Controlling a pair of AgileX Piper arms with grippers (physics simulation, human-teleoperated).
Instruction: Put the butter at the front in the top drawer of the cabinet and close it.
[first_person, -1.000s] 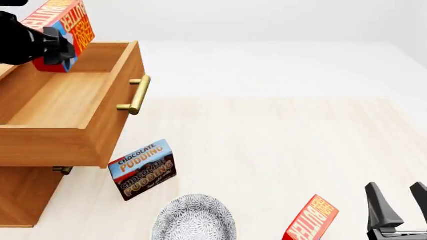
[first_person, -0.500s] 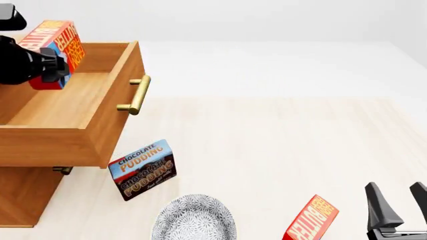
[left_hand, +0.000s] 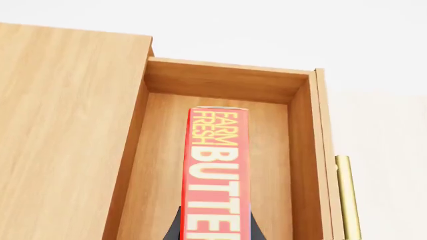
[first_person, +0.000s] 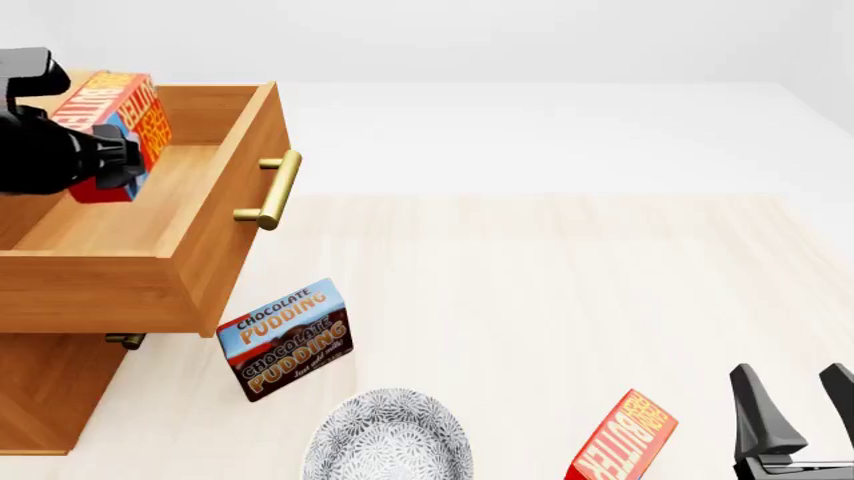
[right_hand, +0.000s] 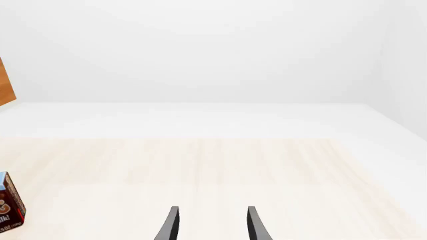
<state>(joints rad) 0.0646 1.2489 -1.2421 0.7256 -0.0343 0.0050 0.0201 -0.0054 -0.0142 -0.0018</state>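
A red butter (first_person: 118, 118) carton with yellow lettering is held on edge over the inside of the open top drawer (first_person: 94, 290), my left gripper (first_person: 110, 165) shut on it. In the left wrist view the butter (left_hand: 217, 165) stands between the black fingers (left_hand: 175, 231), with the drawer's floor (left_hand: 157, 165) behind it. I cannot tell whether it touches the floor. The light-wood cabinet (first_person: 40, 390) stands at the left. A second identical butter carton (first_person: 621, 440) stands at the table's front right. Beside it my right gripper (first_person: 801, 400) is open and holds nothing.
A Chocolate Pudding box (first_person: 284, 338) stands tilted just in front of the cabinet, below the drawer's brass handle (first_person: 274, 190). A patterned grey plate (first_person: 387, 440) lies at the front edge. The lower drawer's handle (first_person: 124, 340) peeks out under the open drawer.
My left gripper has come down with the butter carton, from above the drawer's rear rim to lower within the drawer opening. The right arm has not moved.
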